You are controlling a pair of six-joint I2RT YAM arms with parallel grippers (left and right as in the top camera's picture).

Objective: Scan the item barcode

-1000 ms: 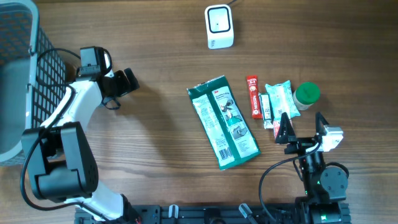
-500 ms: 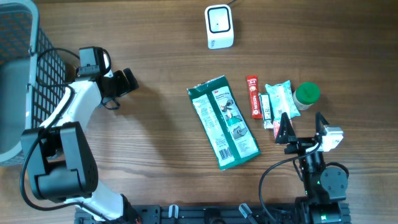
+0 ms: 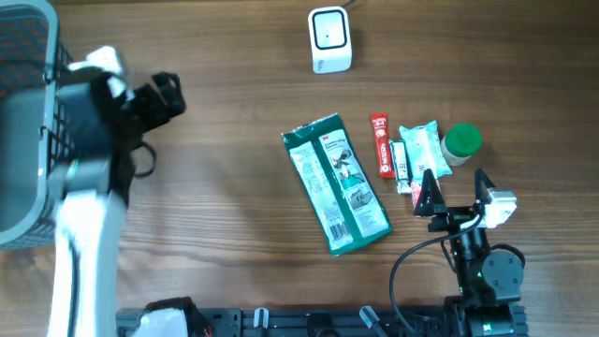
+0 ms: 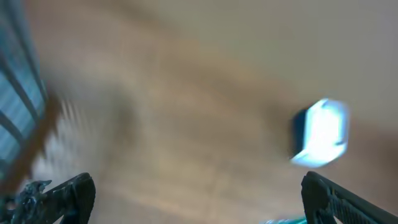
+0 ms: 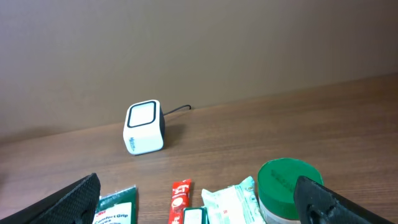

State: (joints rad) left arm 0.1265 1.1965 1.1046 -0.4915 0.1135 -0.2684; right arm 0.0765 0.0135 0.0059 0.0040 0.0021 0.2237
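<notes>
Now, your left gripper (image 3: 164, 94) and right gripper (image 3: 456, 192) both gape empty. The green packet (image 3: 335, 183) lies flat, robot-side of the scanner (image 3: 329, 39), so a pinch may skid off or nudge the red sachet (image 3: 380, 145) beside it. The left gripper is blurred, well left of the scanner, and no barcode is legible.

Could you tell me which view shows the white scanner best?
The right wrist view: the scanner is sharp, its face, side and cable visible. The overhead view shows it smaller, from above; the left wrist view, a motion-blurred white shape.
</notes>
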